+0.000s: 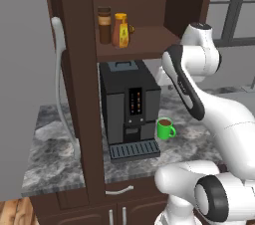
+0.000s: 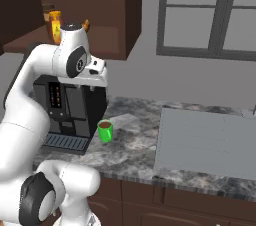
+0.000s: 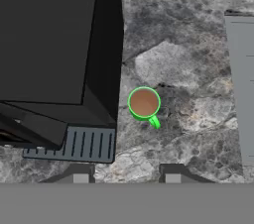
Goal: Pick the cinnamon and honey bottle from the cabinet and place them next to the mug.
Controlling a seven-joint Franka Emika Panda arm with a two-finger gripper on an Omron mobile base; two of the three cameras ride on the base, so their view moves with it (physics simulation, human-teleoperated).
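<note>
So far nothing has been picked: the cinnamon point(image 1: 104, 25) and the honey bottle point(image 1: 120, 30) stand side by side on the cabinet point(image 1: 79, 94) shelf, upper middle of the left base view. The mug point(image 3: 144, 104) sits on the surface point(image 3: 188, 69) beside the coffee machine point(image 1: 127, 104). The tool point(image 3: 126, 174), open and empty, looks down from above; next it must rise to the shelf.

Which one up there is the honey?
Look at the big brown cabinet and its open shelf above the black coffee machine. Two containers stand side by side there. The honey bottle is the amber-orange one, right of the dark brown cinnamon.
</note>
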